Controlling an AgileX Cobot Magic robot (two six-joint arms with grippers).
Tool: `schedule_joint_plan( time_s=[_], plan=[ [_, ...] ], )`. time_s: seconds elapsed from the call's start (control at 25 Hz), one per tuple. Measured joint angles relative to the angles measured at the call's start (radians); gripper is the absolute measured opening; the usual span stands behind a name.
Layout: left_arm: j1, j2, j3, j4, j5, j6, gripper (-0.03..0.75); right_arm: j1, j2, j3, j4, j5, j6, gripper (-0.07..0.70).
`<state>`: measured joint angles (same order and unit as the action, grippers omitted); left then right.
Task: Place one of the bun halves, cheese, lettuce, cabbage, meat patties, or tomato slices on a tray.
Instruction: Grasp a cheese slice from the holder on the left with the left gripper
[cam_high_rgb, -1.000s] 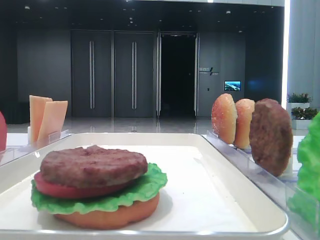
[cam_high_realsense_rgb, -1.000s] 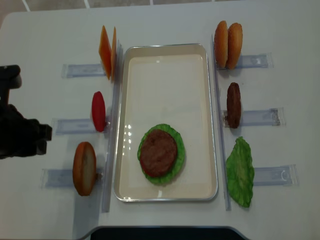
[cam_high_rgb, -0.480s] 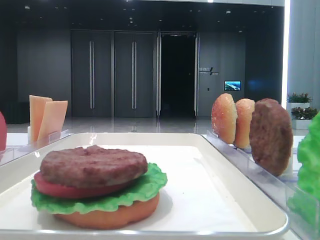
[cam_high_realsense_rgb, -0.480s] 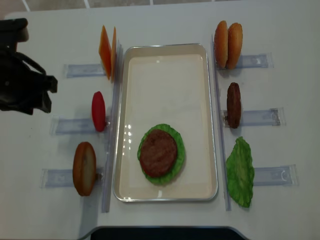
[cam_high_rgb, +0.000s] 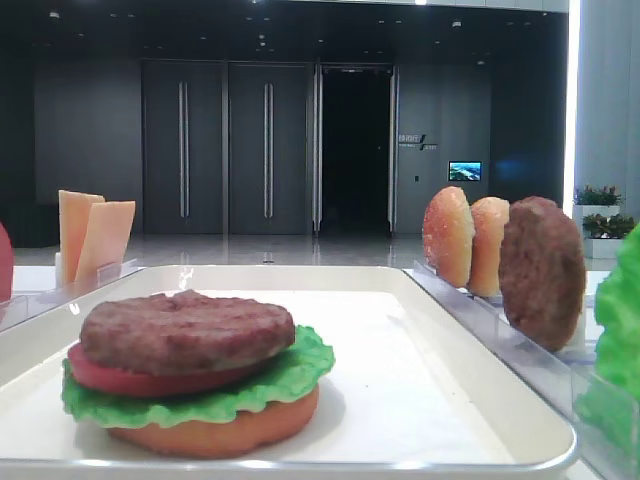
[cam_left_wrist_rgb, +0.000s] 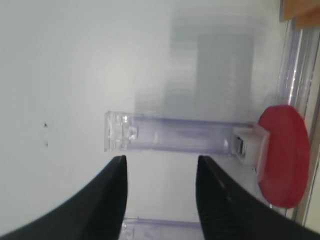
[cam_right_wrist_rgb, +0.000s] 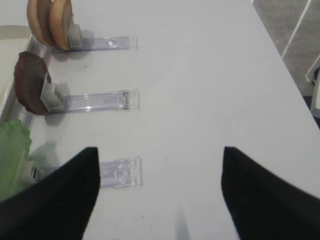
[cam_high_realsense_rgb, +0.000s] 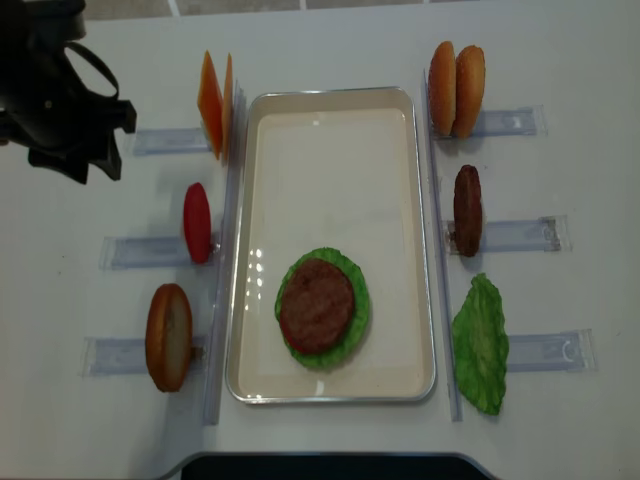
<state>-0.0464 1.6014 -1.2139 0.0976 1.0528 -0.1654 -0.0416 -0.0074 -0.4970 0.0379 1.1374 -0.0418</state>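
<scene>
The white tray (cam_high_realsense_rgb: 330, 100) holds a stack of bun half, lettuce, tomato and a meat patty (cam_high_realsense_rgb: 316, 305) (cam_high_rgb: 187, 332). Left of the tray, two cheese slices (cam_high_realsense_rgb: 215, 105) (cam_high_rgb: 95, 235), a tomato slice (cam_high_realsense_rgb: 197, 222) (cam_left_wrist_rgb: 282, 155) and a bun half (cam_high_realsense_rgb: 168, 337) stand on edge. Two bun halves (cam_high_realsense_rgb: 457, 90) (cam_right_wrist_rgb: 50, 20), a meat patty (cam_high_realsense_rgb: 467, 210) (cam_right_wrist_rgb: 30, 82) and a lettuce leaf (cam_high_realsense_rgb: 481, 343) stand to its right. My left gripper (cam_high_realsense_rgb: 92, 168) (cam_left_wrist_rgb: 161, 165) hangs open and empty left of the cheese. The right gripper (cam_right_wrist_rgb: 160, 155) is open over bare table.
Clear plastic racks (cam_high_realsense_rgb: 160, 140) (cam_left_wrist_rgb: 175, 139) (cam_right_wrist_rgb: 102, 101) lie beside each ingredient on both sides of the tray. The far half of the tray (cam_high_rgb: 400, 300) is bare. A dark hall with doors fills the background in the low view.
My left arm has travelled away from the near left side toward the far left, from beside the tomato slice to beside the cheese rack. The ingredients have not moved.
</scene>
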Motion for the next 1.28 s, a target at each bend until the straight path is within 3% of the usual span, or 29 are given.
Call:
schedule_joint_plan(
  time_s=[0.72,1.28],
  plan=[
    [0.000,0.258,-0.348,0.000,0.033,-0.042,0.344,0.000,0.000,0.000,0.000,0.000,0.000,0.515],
    [0.000,0.367,-0.448,-0.003,0.037,-0.051,0.344,0.000,0.000,0.000,0.000,0.000,0.000,0.515]
  ],
)
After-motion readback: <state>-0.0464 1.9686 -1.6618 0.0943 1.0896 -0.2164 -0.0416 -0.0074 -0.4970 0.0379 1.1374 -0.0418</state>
